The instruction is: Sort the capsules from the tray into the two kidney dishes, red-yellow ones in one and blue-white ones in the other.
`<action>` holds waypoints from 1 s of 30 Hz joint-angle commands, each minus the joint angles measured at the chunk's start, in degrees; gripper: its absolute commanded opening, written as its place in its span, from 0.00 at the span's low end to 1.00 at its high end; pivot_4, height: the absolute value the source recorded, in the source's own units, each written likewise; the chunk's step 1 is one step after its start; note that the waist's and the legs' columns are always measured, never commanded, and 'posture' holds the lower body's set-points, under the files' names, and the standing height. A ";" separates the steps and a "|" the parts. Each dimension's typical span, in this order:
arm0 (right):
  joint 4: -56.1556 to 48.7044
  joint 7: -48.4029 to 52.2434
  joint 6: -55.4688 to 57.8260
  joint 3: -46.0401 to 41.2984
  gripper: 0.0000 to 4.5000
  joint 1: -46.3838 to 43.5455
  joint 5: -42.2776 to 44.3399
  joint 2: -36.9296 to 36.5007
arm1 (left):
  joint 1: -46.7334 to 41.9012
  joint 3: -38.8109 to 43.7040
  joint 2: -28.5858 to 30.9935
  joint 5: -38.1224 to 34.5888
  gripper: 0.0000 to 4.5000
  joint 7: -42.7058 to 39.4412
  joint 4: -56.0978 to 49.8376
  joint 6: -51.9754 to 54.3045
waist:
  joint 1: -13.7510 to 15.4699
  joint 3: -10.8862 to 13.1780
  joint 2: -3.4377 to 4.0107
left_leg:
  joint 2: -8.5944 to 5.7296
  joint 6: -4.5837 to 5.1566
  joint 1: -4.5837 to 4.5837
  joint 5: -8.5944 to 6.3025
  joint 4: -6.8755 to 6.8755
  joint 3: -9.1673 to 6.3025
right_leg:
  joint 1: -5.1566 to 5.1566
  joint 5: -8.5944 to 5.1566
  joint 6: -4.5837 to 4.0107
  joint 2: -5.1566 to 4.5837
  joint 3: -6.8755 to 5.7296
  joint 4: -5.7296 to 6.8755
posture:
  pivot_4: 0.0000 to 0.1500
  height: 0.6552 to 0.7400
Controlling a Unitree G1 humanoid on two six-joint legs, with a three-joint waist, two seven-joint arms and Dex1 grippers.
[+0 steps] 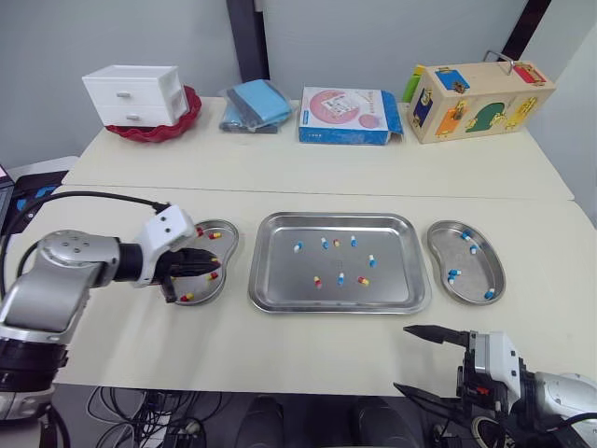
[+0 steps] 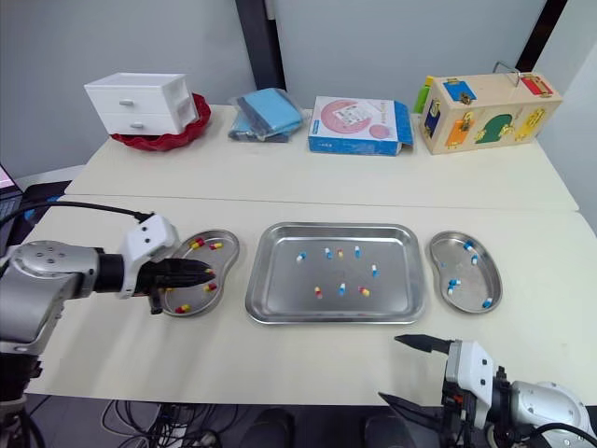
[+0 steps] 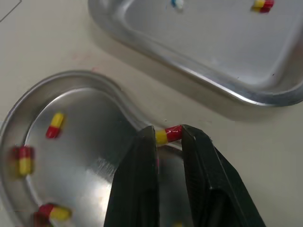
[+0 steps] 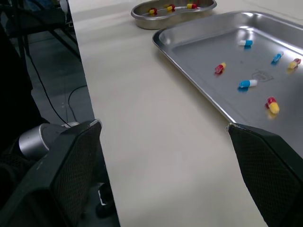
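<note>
The left pincer [image 1: 214, 267] is clenched on a red-yellow capsule [image 3: 169, 135], held at its tips over the left kidney dish's [image 3: 71, 75] inner rim, beside the tray [image 1: 336, 217]. The right pincer [image 1: 403, 357] is spread wide at the worktop's [image 1: 280, 168] near edge.

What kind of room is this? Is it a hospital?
Probably not a hospital; it looks like a robot practice lab. A plain table holds a steel tray of capsules and two kidney dishes, plus a wooden latch-box toy and little white drawers at the back.
</note>
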 commanded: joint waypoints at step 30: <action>-2.00 -0.38 3.42 -2.12 1.00 -1.38 2.32 -0.82 | -0.68 1.81 1.07 -2.54 1.00 -0.39 4.78 -0.84 | -0.18 0.01 0.00 | 0.01 0.00 -0.01 0.00 -0.01 0.01 | -0.03 0.00 0.00 0.00 0.01 -0.01 | 1.00 1.00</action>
